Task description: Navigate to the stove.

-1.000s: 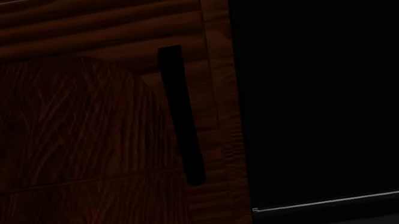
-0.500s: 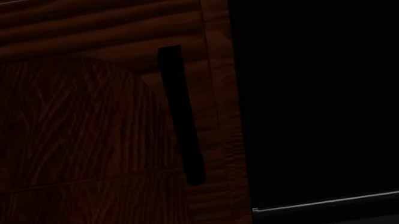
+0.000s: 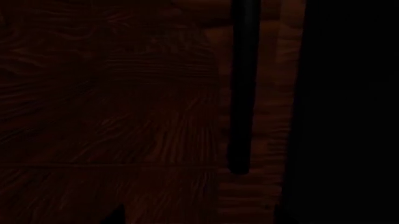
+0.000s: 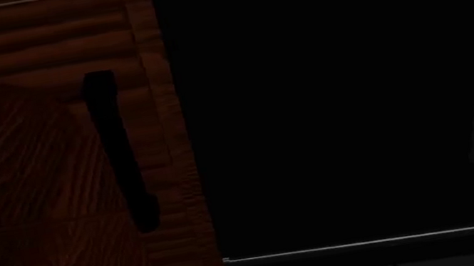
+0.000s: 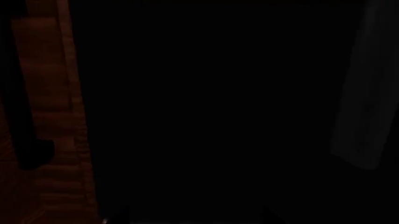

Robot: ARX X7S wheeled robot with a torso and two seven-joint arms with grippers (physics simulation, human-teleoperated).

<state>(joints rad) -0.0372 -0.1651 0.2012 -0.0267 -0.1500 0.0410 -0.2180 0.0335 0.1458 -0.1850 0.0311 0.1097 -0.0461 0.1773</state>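
Neither hand shows in any view, so we cannot tell whether they are wide, narrow or holding anything. Close ahead we face a dark wood cabinet door (image 4: 36, 195) with a black bar handle (image 4: 120, 152); just beside it stands a plain black appliance (image 4: 346, 93). No knobs or oven window visible, so the stove is out of view. We judge we're mid-navigation; next we need to keep turning or driving until it appears.
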